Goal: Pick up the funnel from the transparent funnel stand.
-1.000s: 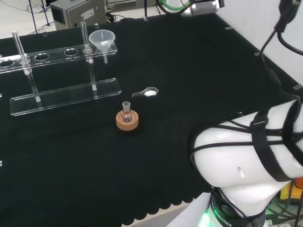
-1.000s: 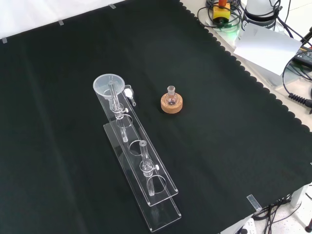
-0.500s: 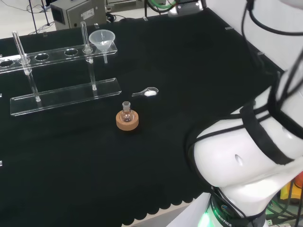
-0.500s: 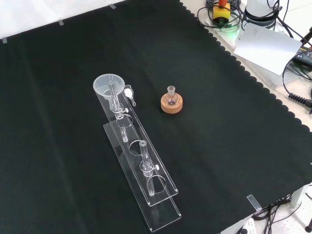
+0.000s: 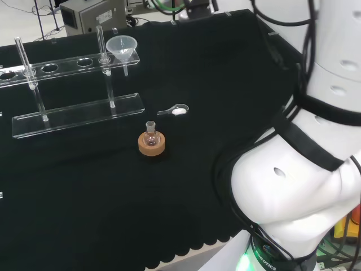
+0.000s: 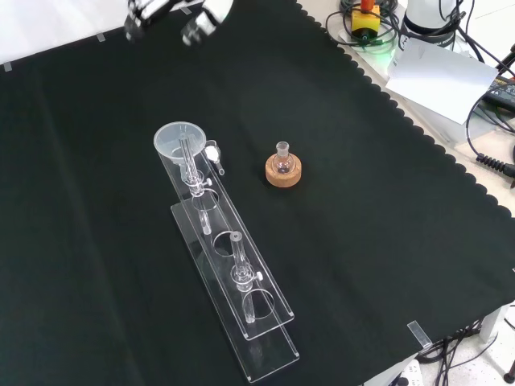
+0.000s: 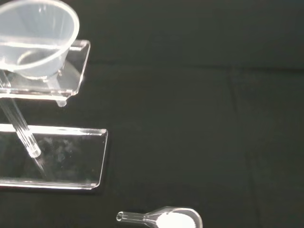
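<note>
Funnel stand (image 6: 229, 273), a long transparent two-tier rack, lies on the black-clothed worktop (image 6: 386, 241); in the front view it runs from centre-left down toward the lower edge. White arm links (image 5: 304, 186) stand at the right of the head view. The hand (image 6: 173, 16) enters at the top edge of the front view, above the cloth and well apart from the stand; its black and white fingers (image 6: 197, 30) show at the tips, spread apart from one another, and hold nothing. The funnel (image 6: 179, 141) sits upright in the end hole of the stand's upper tier, at the end nearer the hand, with its stem pointing down through the tier. A cork ring (image 6: 282, 171) stands to the right of the stand in the front view and carries a small round flask (image 6: 282, 158). A small clear scoop (image 7: 164, 218) with white powder lies on the cloth just beside the funnel end of the stand
</note>
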`<state>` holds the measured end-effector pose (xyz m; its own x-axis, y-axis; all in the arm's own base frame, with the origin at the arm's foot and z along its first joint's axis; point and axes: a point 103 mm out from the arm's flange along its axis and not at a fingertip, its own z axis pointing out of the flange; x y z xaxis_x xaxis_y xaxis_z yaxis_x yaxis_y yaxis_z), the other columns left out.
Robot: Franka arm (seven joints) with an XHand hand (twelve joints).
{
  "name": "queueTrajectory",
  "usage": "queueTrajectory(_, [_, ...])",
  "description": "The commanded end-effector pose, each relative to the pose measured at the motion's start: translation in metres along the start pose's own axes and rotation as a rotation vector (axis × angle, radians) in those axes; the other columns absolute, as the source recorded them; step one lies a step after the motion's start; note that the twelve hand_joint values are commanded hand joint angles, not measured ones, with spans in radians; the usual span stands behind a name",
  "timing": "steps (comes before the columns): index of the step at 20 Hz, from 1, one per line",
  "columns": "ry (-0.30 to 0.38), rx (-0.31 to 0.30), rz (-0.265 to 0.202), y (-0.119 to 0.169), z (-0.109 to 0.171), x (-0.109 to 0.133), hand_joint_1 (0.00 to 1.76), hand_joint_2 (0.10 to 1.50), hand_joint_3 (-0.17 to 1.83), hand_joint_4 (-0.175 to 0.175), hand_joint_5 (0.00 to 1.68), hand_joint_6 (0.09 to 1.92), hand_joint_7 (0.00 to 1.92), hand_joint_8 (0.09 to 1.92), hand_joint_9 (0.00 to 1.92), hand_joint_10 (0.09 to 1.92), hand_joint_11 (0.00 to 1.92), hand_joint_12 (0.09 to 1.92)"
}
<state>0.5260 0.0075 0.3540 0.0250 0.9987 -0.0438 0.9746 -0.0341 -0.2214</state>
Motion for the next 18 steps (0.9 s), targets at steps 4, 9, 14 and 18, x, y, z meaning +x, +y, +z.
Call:
queueTrajectory(4, [-0.01,0.069,-0.068,0.043,0.043,0.035,0.0,1.17,0.38,0.023,0.2,0.09,0.08,0.53,0.24,0.6,0.08,1.36])
queueTrajectory(9, [-0.033,0.093,-0.095,0.045,0.049,0.047,0.0,1.16,0.37,0.021,0.19,0.09,0.08,0.52,0.23,0.6,0.06,1.36])
queueTrajectory(14, [-0.085,0.146,-0.115,0.053,0.053,0.059,0.2,1.02,0.3,0.01,0.18,0.09,0.07,0.54,0.23,0.63,0.01,1.41])
queueTrajectory(18, [-0.103,0.184,-0.121,0.06,0.05,0.068,0.38,0.88,0.26,0.003,0.13,0.09,0.01,0.6,0.22,0.7,0.02,1.47])
